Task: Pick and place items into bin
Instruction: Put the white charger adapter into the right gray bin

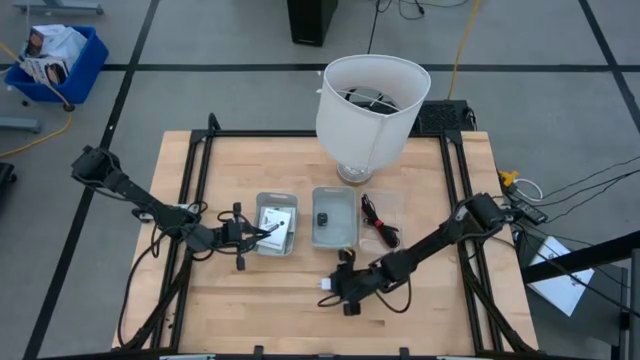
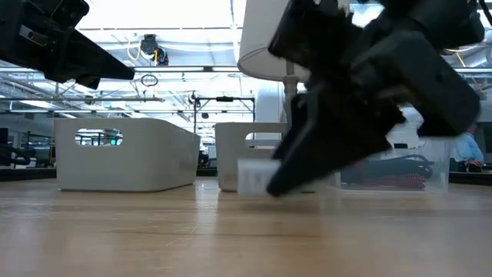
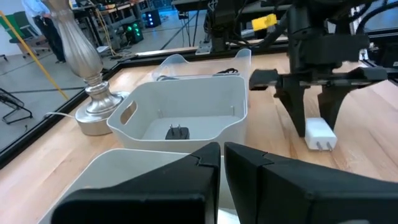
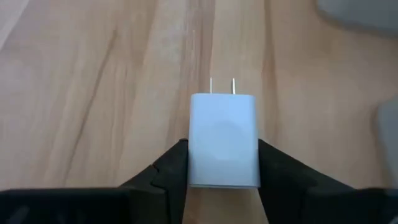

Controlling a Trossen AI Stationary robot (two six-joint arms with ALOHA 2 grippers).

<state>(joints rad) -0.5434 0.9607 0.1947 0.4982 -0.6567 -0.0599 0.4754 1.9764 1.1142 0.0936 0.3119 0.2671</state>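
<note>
- Two fingers of your right gripper clamp the white plug adapter, near the bench's front edge.
- Your left gripper, nearly closed and empty, hovers over the left bin.

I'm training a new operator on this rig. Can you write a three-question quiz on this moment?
1. True or false: the right gripper has its jaws shut on the white two-prong plug adapter.
2. Which bin holds the small black plug? A) left grey bin B) middle grey bin C) clear tray
3. The left gripper is over the ____ grey bin.

Key: 1 true; 2 B; 3 left.
</note>
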